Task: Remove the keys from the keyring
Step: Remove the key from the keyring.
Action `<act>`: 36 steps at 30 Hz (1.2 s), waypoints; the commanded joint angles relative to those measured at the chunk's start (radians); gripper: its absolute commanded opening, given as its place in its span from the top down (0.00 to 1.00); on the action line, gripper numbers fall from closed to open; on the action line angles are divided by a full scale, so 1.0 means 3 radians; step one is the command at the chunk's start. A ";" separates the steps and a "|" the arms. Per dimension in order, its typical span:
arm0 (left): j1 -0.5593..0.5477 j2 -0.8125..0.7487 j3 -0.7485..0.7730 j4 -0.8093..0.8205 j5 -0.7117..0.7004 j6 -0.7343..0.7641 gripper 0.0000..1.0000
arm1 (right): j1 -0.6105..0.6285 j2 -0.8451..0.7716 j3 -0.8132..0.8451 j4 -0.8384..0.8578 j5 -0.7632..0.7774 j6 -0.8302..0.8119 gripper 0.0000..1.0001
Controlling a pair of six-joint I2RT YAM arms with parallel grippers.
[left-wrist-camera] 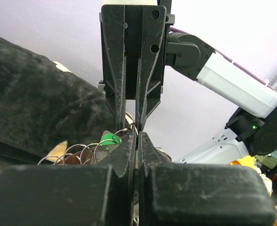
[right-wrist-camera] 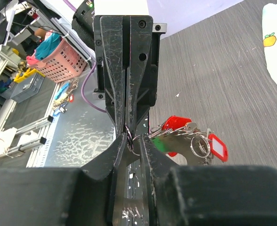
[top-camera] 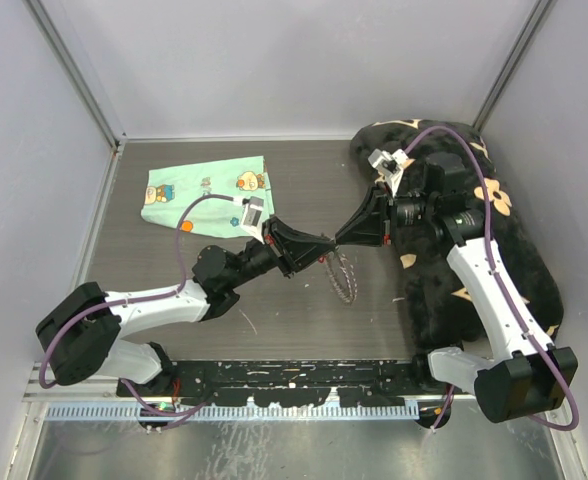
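Pinching the keyring (top-camera: 346,275) tip-to-tip over mid-surface (top-camera: 274,180): left pincer (left-wrist-camera: 137,137) clamped on wire, right pincer (right-wrist-camera: 132,141) narrow around a loop, grip unconfirmed; next move probably needs firm hold, then sliding one of the keys (right-wrist-camera: 177,125) off.

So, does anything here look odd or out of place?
The large silver wire keyring, with its coloured-headed keys, hangs where both arms' jaws meet instead of lying on the table. The mint-green printed cloth lies rumpled at the back left, and a black furry blanket is heaped along the right side.
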 commanded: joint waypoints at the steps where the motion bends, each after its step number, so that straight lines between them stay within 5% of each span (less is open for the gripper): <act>1: -0.0019 -0.0043 0.0157 0.0291 -0.0115 0.0063 1.00 | 0.0028 -0.0109 -0.0049 0.0235 0.0016 0.0118 0.76; 7: -0.0037 -0.0032 0.0164 0.0295 -0.0138 0.0073 1.00 | 0.0050 -0.0139 -0.0122 0.0355 0.0008 0.0207 0.77; 15: -0.0047 0.0000 0.0171 0.0296 -0.0146 0.0103 1.00 | 0.0062 -0.0159 -0.0097 0.0408 -0.0031 0.0233 0.99; 18: -0.0039 -0.0003 0.0102 0.0303 -0.0091 0.0113 0.85 | 0.0057 -0.0158 -0.0011 0.0291 0.0014 0.0071 0.99; 21: -0.0007 -0.0131 -0.0040 0.0196 -0.0057 0.0132 0.58 | 0.0049 -0.0108 0.0255 -0.0397 0.0224 -0.0667 0.99; 24: 0.0056 -0.0503 -0.0170 -0.0205 0.0012 0.0273 0.46 | 0.0081 0.0078 0.0779 -0.1662 0.0747 -0.1920 0.99; 27: 0.0091 -0.0959 -0.0134 -0.1137 0.0071 0.0589 0.41 | 0.0175 0.0269 0.1174 -0.2514 0.1202 -0.2809 0.99; 31: 0.0098 -0.1448 0.0161 -0.2612 0.0104 0.1123 0.40 | 0.0506 0.0357 0.1512 -0.2956 0.1987 -0.3478 0.99; 36: 0.0093 -0.1628 0.0293 -0.3017 0.0391 0.1495 0.46 | 0.0964 0.0408 0.1769 -0.3168 0.2464 -0.3747 0.99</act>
